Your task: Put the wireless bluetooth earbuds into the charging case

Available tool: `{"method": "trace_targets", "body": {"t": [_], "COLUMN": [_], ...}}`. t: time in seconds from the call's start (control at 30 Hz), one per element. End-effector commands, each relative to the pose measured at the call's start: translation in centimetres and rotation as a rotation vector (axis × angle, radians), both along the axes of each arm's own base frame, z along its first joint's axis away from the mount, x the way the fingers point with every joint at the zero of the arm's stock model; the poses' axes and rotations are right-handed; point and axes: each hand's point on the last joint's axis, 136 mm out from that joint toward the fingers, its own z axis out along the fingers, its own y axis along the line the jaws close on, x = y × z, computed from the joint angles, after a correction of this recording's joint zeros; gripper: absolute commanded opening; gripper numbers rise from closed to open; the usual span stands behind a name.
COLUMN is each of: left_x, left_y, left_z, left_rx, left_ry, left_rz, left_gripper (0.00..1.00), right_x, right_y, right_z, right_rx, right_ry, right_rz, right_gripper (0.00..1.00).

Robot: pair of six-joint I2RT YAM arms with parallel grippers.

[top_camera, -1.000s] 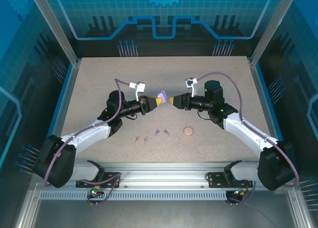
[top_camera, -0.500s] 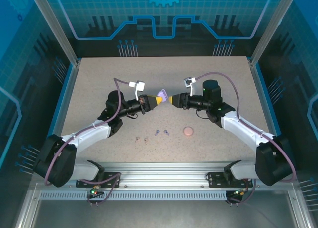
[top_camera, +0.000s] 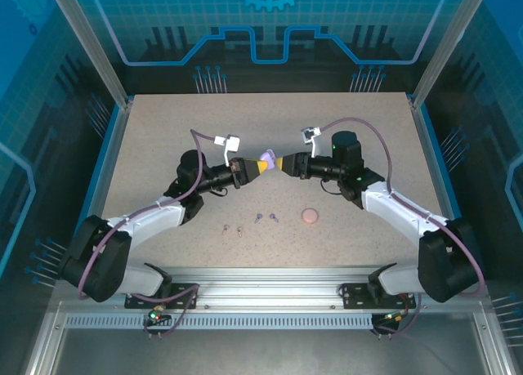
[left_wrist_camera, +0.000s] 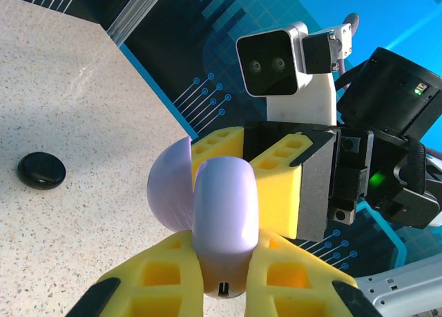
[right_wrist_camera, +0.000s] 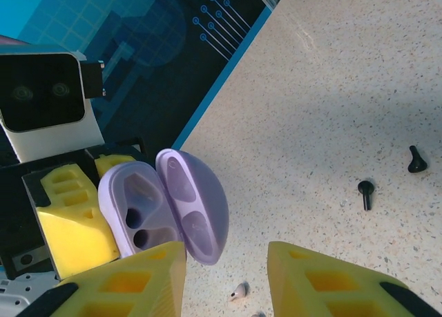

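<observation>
Nothing is seated yet: the pink earbuds (top_camera: 233,228) and lavender earbuds (top_camera: 265,218) are lying loose on the near table (top_camera: 163,146). Above them, at centre, the left gripper (top_camera: 258,168) is clamping the lavender case (top_camera: 266,157) in the air, lid open and both wells empty. The right gripper (top_camera: 281,164) is facing it, jaws apart and holding nothing. The black earbuds (right_wrist_camera: 365,190) are lying on the table too. Whether a right finger is touching the lid is hard to judge.

Speckled tabletop (top_camera: 163,130): pink round case (top_camera: 309,216) toward the near edge, two lavender earbuds (top_camera: 258,218) left of it, two pale pink earbuds (top_camera: 226,227) further left. Black round case (left_wrist_camera: 41,170) and two black earbuds (right_wrist_camera: 366,191) lie here too.
</observation>
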Motion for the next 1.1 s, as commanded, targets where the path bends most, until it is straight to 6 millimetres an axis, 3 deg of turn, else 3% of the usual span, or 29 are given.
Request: {"method": "trace_targets", "body": {"t": [0.0,0.3,0.57,0.7,0.93,1.07], "left_x": [-0.3,-0.1,-0.1,-0.2,-0.3,-0.4], "left_y": [-0.1,-0.2,-0.2,-0.2,-0.4,-0.5], "left_z": [0.8,1.0,1.6,1.9,2.1,1.6], "left_rx": [-0.027,-0.037,-0.047,-0.05,-0.059,-0.061], "left_ry": [-0.027,-0.028,-0.04,-0.041,-0.038,-0.027], "left_rz": [-0.023,-0.025,-0.024,-0.028,-0.037,-0.044], "left_gripper": [0.0,0.0,0.0,0.0,0.0,0.0], "right_x": [0.5,0.4,0.3,0.1,0.3,0.8], "right_y": [1.2,1.6,0.8,0.5,1.0,1.7], "right_z": [2.1,1.4,0.8,-0.5,-0.5,1.2], "right_rx": [0.036,0.023,0.009,-0.003,0.006,0.022], "right_ry": [-0.043,-0.03,-0.027,0.002,0.016,-0.013], "right_rz": [0.034,0.052,0.03,0.023,0.038,0.048], "right_gripper": [0.36,0.29,0.27,0.24,0.21,0.21]}}
